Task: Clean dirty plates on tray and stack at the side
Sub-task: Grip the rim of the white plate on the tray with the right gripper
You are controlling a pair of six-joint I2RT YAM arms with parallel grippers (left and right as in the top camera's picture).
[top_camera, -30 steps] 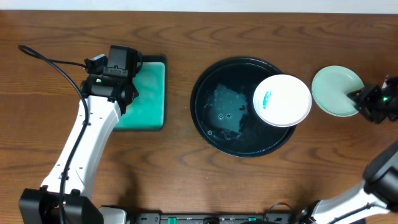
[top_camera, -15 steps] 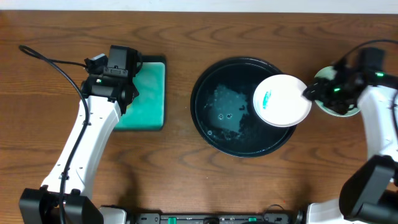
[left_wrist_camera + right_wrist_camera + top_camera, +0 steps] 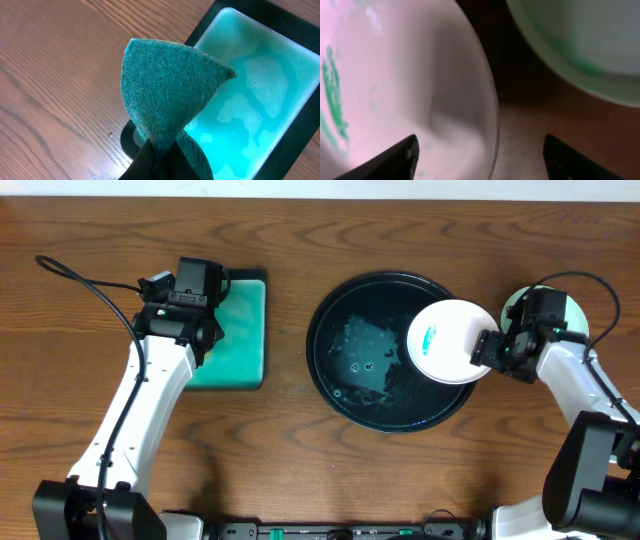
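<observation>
Overhead: black tray (image 3: 345,395) sits mid-bench (image 3: 300,240), wet patches on its floor. White plate (image 3: 453,342) lies in the tray's right part, its right edge overhanging the tray rim, with a teal smear (image 3: 430,338) on the plate's left half. Right claw (image 3: 487,348) is at that plate's right edge. Mint plate (image 3: 576,314) is on the bench just right of the tray, mostly hidden under the right arm. Teal rectangular tray (image 3: 245,330) with a dark rim is on the left, well apart from the black tray. The left arm's wrist hangs over its left edge; the claw itself can't be made out from here.

Left wrist: left claw (image 3: 155,162) is pressed together on a green sponge (image 3: 170,95), pinching its lower corner. The sponge is folded into a cone and held up above the teal tray (image 3: 250,85) and its dark rim, with bare bench (image 3: 50,75) to the left. The tray holds pale teal liquid.

Right wrist: right claw (image 3: 480,150) is spread wide and holds nothing. One finger (image 3: 405,155) is over the white plate (image 3: 395,75), the other over the bench (image 3: 545,125), and the plate's rim runs between them. Can't tell whether either finger touches. The smear (image 3: 332,95) is at far left. Mint plate (image 3: 580,40) is at upper right, near the white plate but apart, with a green tint along its inner wall.
</observation>
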